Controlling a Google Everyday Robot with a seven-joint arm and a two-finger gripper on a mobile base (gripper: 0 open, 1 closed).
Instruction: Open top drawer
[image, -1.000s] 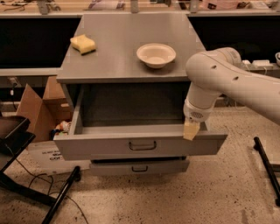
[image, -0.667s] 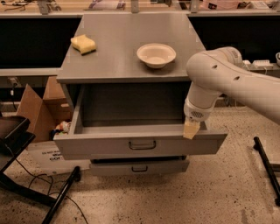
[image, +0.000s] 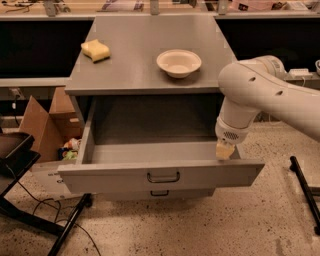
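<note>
The top drawer (image: 160, 175) is a wide grey metal drawer, pulled far out from under the grey table top (image: 145, 60). Its deep grey tray shows inside, and a small black bail handle (image: 163, 177) sits mid-front. A narrower grey drawer (image: 160, 193) shows just below it. My gripper (image: 224, 150) hangs from the white arm (image: 260, 95) at the drawer's right end, just behind the front panel's top edge. Its pale tip points down at the drawer's rim.
A white bowl (image: 179, 62) and a yellow sponge (image: 95, 50) lie on the table top. An open cardboard box (image: 47, 125) stands left of the drawer. A black stand (image: 15, 155) and cables are at the lower left. A black bar (image: 305, 192) lies at the right.
</note>
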